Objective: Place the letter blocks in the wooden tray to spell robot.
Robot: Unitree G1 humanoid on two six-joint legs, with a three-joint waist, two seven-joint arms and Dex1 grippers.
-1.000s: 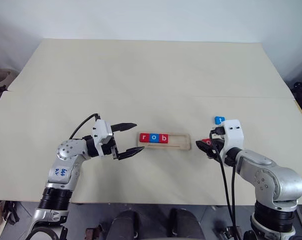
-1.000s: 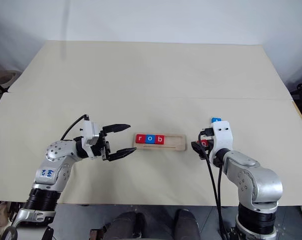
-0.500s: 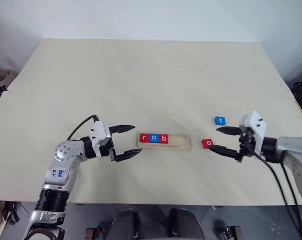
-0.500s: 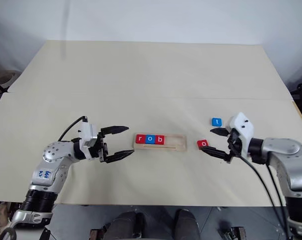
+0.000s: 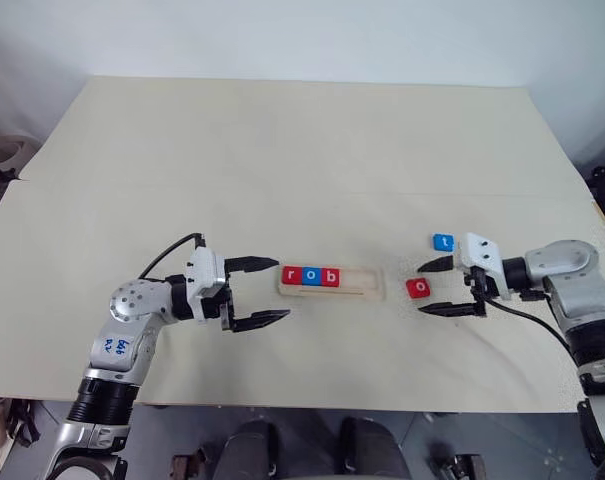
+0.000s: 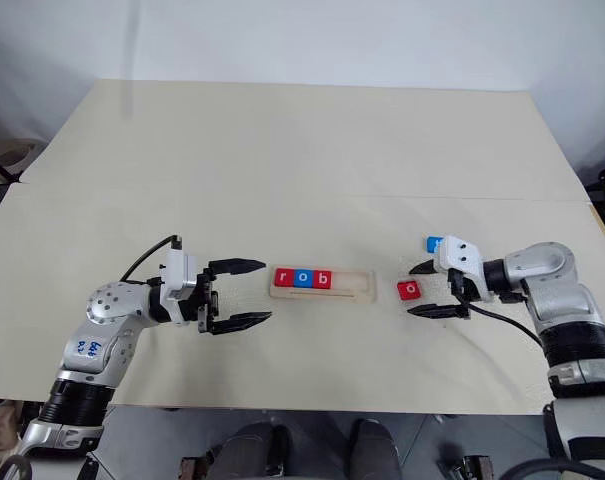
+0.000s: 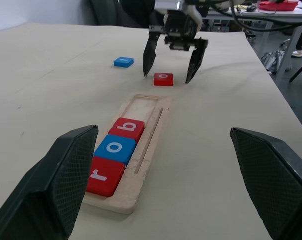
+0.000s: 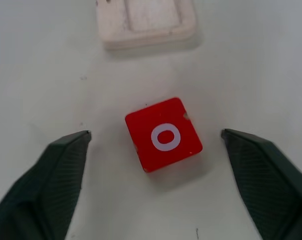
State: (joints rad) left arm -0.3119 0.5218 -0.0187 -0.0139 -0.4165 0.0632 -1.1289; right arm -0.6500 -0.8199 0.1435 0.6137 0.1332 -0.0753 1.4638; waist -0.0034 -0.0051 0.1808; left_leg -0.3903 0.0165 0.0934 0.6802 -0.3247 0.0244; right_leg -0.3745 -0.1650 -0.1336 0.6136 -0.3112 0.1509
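The left gripper (image 5: pixel 269 293) hovers over the pale worktop (image 5: pixel 302 150) with its two black fingers spread wide and nothing between them, pointing toward the near end of the wooden tray (image 5: pixel 331 281), which lies just ahead of its fingertips and apart from them. In the tray, starting at the end nearest this gripper, sit three of the letter blocks side by side and touching: a red r (image 5: pixel 289 275), a blue o (image 5: pixel 308 276) and a red b (image 5: pixel 327 276); the part of the groove farther from the left gripper is bare wood (about two blocks' worth of room, judging from the left wrist view). Beyond that far end of the tray, lying flat on the worktop, is the red o block (image 5: pixel 417 288), which sits just ahead of the right gripper (image 5: pixel 433 287), roughly in line with the gap between its fingers but touching neither of them. The right gripper is also wide open and holds nothing, its fingers angled downward toward the tray; in its wrist view the red o block (image 8: pixel 163 134) lies a little turned between the two finger tips, with the tray's end just past it. The blue t block (image 5: pixel 443 242) rests on the worktop close beside the right gripper's farther finger, away from the tray.
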